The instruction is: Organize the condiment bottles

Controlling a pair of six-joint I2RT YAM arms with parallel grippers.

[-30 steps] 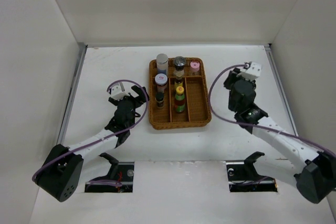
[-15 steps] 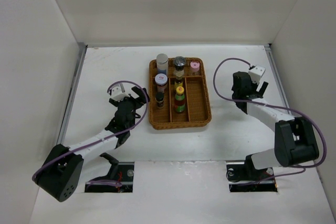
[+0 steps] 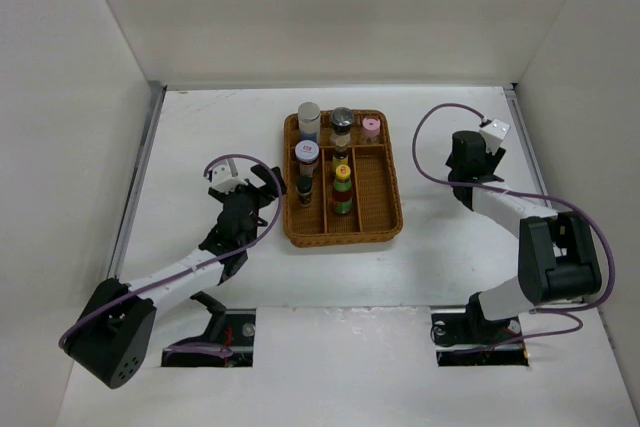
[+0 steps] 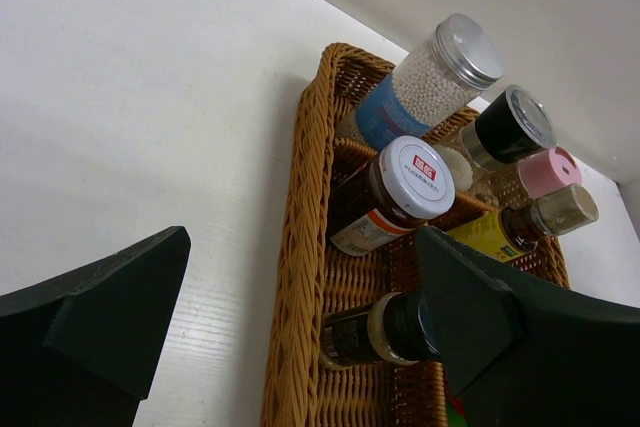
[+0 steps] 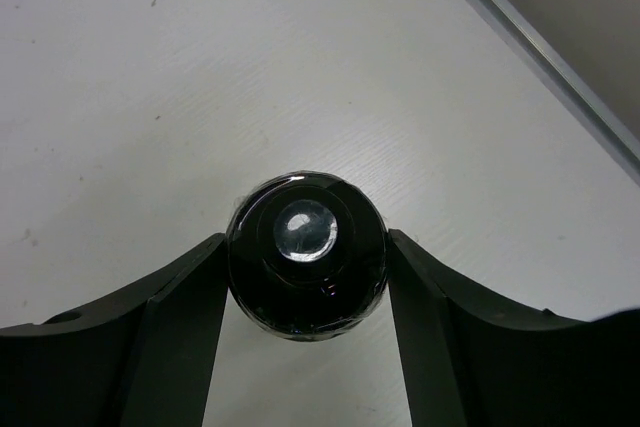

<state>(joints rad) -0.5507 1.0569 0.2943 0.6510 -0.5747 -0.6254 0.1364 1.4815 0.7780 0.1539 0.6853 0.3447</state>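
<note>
A black bottle (image 5: 306, 255) was stood upright on the desk (image 5: 150, 87), right of the tray (image 3: 345, 240), its axis vertical between the right jaws, which were closed against both its sides. The left jaws were spread wide by the tray.
</note>
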